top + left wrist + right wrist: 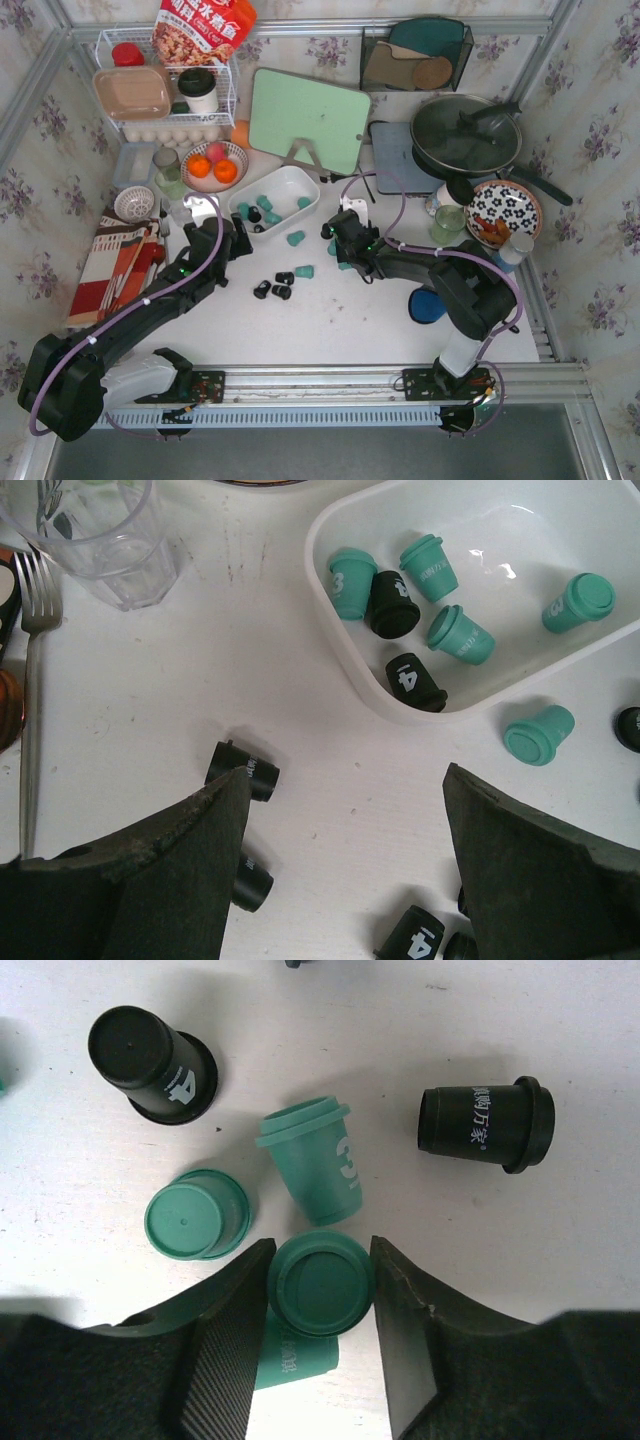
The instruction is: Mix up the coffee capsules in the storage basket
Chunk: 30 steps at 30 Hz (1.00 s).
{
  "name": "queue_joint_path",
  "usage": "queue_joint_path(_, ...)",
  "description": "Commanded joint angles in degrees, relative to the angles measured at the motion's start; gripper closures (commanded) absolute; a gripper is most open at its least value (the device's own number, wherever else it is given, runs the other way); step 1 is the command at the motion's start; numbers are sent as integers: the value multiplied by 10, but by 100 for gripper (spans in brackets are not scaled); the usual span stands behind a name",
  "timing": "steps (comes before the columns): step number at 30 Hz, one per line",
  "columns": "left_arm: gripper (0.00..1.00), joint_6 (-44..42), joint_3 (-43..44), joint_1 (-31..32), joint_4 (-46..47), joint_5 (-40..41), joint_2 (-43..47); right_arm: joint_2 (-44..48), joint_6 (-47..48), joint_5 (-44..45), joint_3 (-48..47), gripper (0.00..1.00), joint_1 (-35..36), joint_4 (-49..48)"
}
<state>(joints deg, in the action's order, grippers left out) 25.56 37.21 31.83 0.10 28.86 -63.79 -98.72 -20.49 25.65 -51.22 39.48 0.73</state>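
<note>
On the table point(330, 320) in front of the basket point(285, 184), most capsules point(283, 292) lay loose, so by my read the job was far from done. Six sat in the basket, four teal and two black. The rest were scattered on the table, some just beside its near wall, others further toward the arms.

Right end effector point(322, 1252): partly closed on a teal capsule point(320, 1282), one finger against each side of its wide rim. Nothing else was in it. Two more teal and two black ones lay just beyond the fingertips.

Left end effector point(340, 780): wide open, empty, hovering over the table just beside the basket's near corner, with black capsules near both fingers.

Handling guess: small hard plastic cups, very light, smooth, tapered. They shouldn't crush under a modest squeeze. The taper could let one squirt out if pinched low on the cone, and ones lying on their side would likely roll. Best hold looked to be across the rim or the body right under it, fingers square to the axis, as the right side had it. The basket probably slides easily if nudged. A glass point(100, 530) stood near the left side, worth keeping clear of.
</note>
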Motion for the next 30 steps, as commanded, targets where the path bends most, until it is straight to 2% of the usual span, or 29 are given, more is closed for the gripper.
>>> queue_joint_path(1, 20, 6, 5, 0, -1, 1, 3, 9, -7, -1, -4, 55, 1, -7)
queue_joint_path(11, 20, 6, 5, 0, 0, 1, 0, 15, 43, -10, -84, 77, 1, -25)
queue_joint_path(19, 20, 6, 6, 0, -1, 0, -1, -63, 90, -78, -225, 80, 1, -105)
queue_joint_path(25, 20, 6, 7, 0, -2, 2, -1, -173, 106, -87, -322, 68, 1, -144)
queue_joint_path(30, 20, 7, 7, 0, -3, 1, -3, -251, 119, -69, -375, 51, 0, -170)
